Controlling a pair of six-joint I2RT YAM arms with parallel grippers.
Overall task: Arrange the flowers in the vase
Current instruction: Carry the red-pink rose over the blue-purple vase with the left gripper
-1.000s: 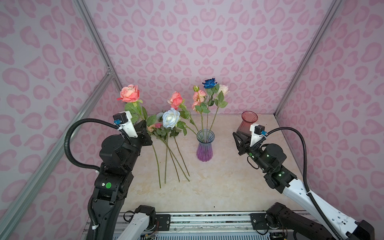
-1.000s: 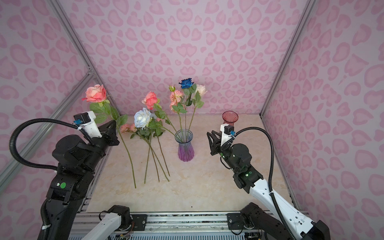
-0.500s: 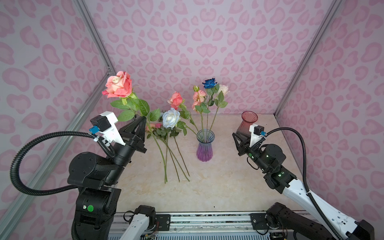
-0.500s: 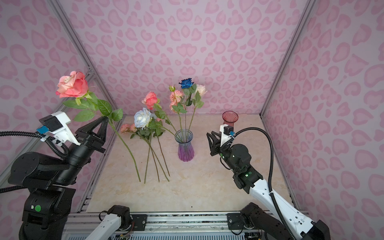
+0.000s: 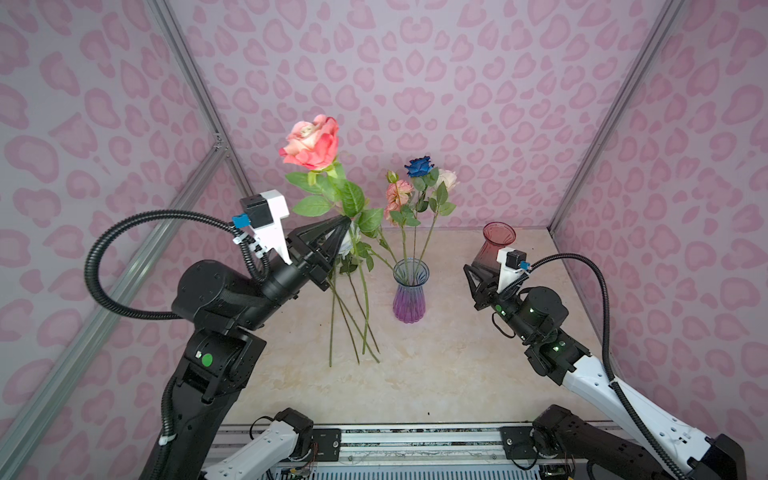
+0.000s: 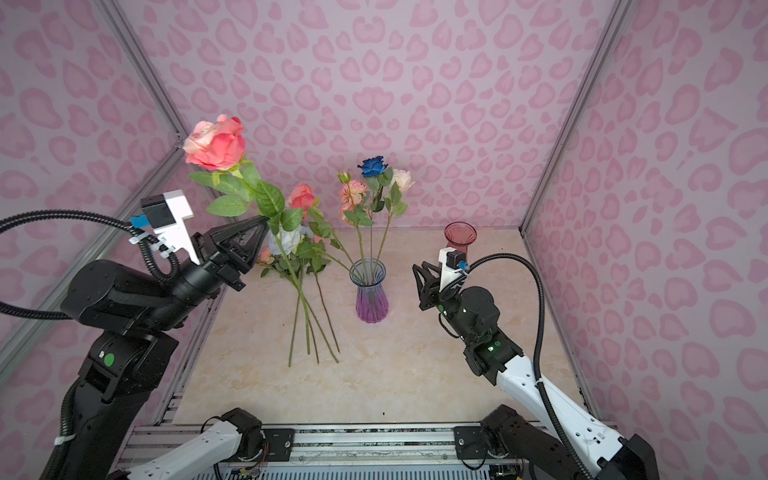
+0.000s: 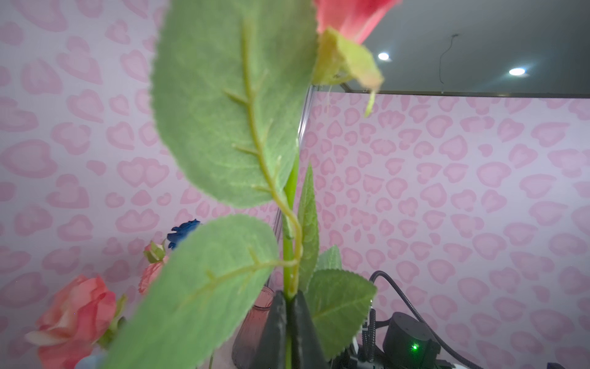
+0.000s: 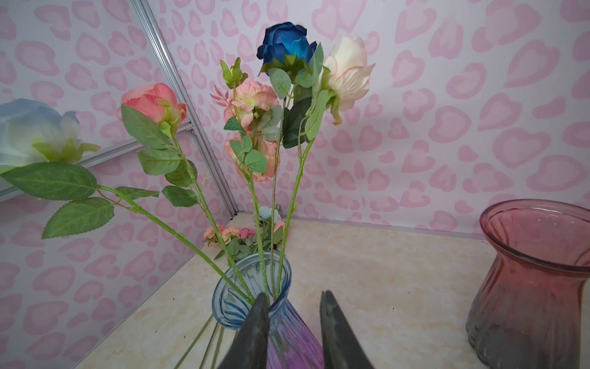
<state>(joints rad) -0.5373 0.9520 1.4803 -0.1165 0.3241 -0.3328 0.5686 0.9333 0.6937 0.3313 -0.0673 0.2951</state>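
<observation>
Gripping coral rose (image 5: 311, 143): L end effector (image 5: 347, 219); R end effector (image 8: 292, 295) part-open; vase (image 5: 409, 299) holds roses (image 5: 419, 167).

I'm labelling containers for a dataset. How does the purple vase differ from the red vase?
The purple vase holds several flowers; the red vase looks empty. The purple vase fades from a blue rim to a violet base; the red vase is dusky red, darker low down. The purple vase stands centrally; the red vase stands farther back and right. Both are upright ribbed glass with flared rims.
</observation>
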